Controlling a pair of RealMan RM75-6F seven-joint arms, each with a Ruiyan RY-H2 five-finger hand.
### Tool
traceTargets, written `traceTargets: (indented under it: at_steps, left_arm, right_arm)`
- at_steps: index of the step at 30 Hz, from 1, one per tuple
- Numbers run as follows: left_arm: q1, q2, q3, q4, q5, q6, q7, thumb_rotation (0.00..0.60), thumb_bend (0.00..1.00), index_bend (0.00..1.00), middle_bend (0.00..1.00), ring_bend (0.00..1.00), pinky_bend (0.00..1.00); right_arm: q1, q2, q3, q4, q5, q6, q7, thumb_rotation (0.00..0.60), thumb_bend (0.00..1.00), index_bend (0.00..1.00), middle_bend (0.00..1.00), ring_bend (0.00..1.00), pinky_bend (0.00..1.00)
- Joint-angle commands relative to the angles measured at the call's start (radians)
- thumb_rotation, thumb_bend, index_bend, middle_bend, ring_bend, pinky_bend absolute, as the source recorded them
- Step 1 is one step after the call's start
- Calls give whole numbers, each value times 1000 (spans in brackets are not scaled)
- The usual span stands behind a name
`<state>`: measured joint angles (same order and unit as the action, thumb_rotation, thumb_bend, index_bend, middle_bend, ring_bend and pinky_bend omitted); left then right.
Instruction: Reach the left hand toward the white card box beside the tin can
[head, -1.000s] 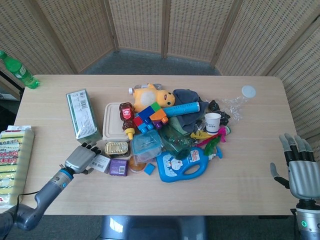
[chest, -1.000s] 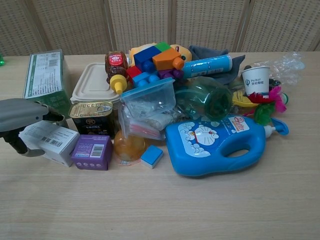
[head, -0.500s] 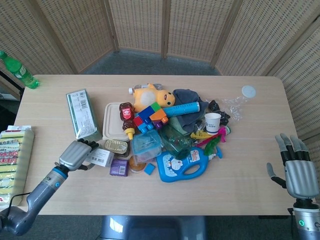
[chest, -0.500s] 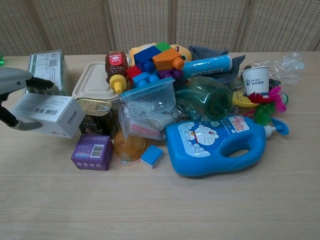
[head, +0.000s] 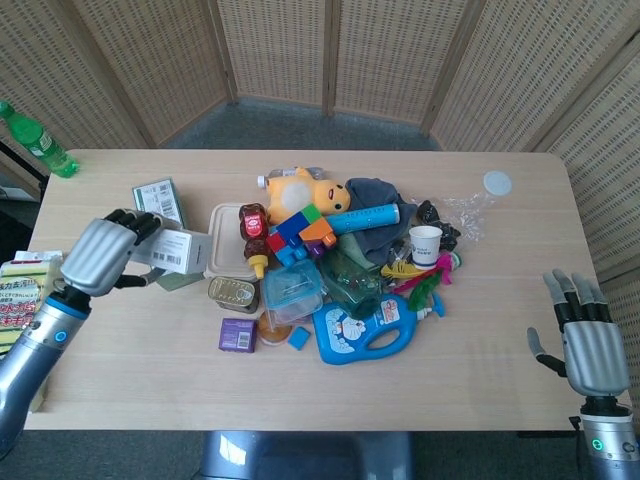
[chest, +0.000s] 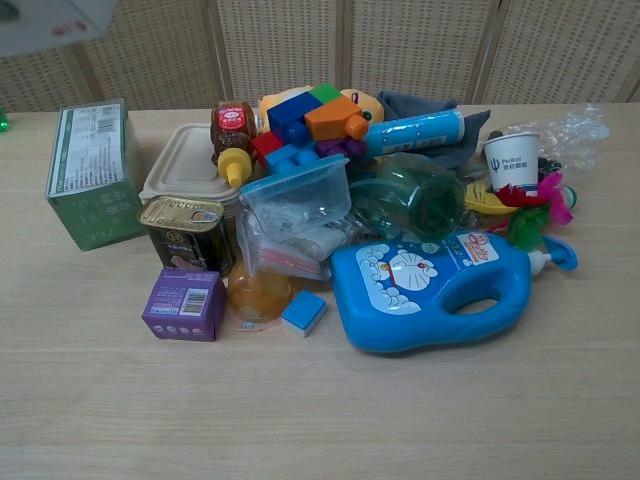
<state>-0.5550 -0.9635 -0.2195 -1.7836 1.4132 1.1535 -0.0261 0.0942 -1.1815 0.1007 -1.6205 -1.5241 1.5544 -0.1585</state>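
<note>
One white card box (head: 178, 250) is held in the left hand (head: 98, 254), lifted above the table's left side, well apart from the tin can (head: 234, 293) in the central pile. Reaching looks done; grasping too. The right hand (head: 583, 343), fingers spread and empty, waits above the table's right front part.
</note>
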Motion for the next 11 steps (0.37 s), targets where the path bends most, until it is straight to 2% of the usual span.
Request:
traceTargets:
  at_steps: [1, 5, 11]
  left_arm:
    - [-4, 54, -52, -32, -33, 36, -42, 600, 404, 476, 475, 358, 315]
    - [3, 97, -77, -52, -47, 53, -69, 600, 403, 474, 473, 358, 316]
    - [14, 114, -73, -61, -51, 56, -76, 600, 404, 471, 471, 357, 316]
  right_arm:
    - [1, -4, -1, 4, 1, -3, 2, 490, 419, 5, 0, 0, 0]
    - [3, -10, 0, 9, 5, -10, 4, 496, 418, 6, 0, 0, 0]
    - [12, -15, 2, 12, 2, -19, 4, 495, 419, 5, 0, 0, 0]
